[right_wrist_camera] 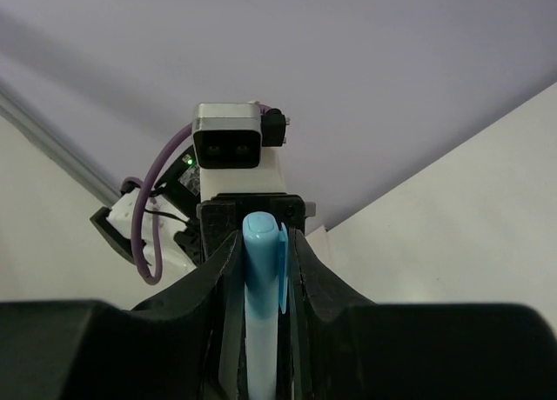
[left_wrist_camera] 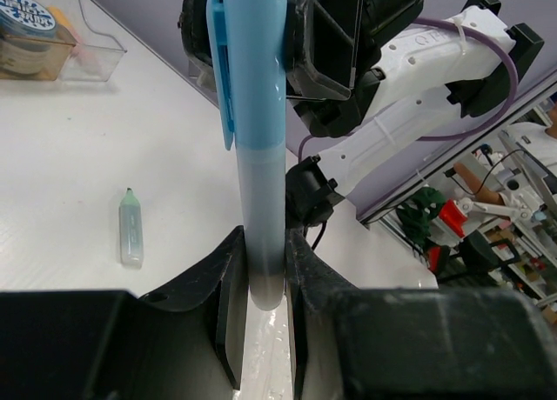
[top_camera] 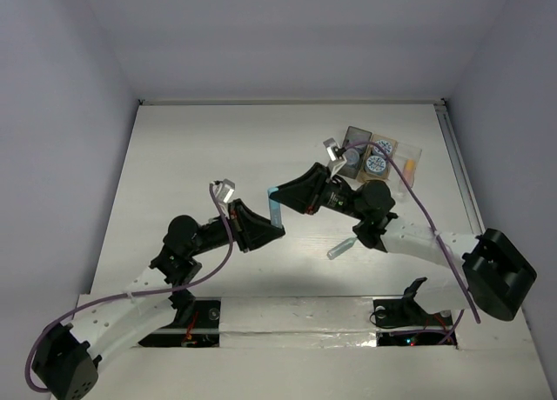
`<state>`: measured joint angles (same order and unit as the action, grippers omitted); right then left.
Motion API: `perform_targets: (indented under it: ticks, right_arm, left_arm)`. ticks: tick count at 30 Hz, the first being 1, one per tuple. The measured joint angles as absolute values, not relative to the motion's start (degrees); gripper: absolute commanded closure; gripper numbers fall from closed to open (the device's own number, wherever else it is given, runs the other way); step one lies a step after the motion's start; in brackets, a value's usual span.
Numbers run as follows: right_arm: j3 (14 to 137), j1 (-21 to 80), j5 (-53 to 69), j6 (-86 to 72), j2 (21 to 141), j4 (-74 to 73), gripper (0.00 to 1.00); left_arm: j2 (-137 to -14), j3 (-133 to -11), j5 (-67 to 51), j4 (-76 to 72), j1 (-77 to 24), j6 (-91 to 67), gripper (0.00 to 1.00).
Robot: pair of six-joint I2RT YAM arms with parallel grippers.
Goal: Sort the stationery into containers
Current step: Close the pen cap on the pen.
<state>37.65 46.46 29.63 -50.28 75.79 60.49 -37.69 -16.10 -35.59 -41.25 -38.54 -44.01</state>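
Top external | left jaws, right jaws apparently both grip light blue stick point(top_camera: 275, 205) | well inside table point(top_camera: 200, 148) edges

light blue pen point(left_wrist_camera: 261, 156): top cropped by frame edge in left wrist view. Up-left of pen, tan tray point(left_wrist_camera: 35, 65) and its jar point(left_wrist_camera: 26, 16) cropped too.

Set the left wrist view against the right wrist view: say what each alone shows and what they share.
Only left wrist: a mint green stick lying on the table, and the clear tray at upper left. Only right wrist: the left arm's wrist camera facing it. Both: the light blue pen, gripped by the left gripper and the right gripper.
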Motion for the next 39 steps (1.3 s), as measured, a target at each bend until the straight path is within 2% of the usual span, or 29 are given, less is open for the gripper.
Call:
perform_targets:
  ticks: [17, 32, 39]
  right_arm:
    - [29.8, 47.8, 19.4, -46.7, 71.7, 57.7, 1.00]
    - [26.1, 53.7, 7.1, -51.3, 81.5, 74.3, 1.00]
    - [24.6, 54.1, 4.2, -51.6, 78.0, 73.8, 1.00]
  left_arm:
    - [-41.9, -24.0, -39.0, -23.1, -37.2, -38.3, 1.00]
    - [-47.4, -30.8, -44.8, -11.6, -34.5, -37.3, 1.00]
    - [-45.9, -34.0, -46.4, -5.2, -32.5, -34.6, 1.00]
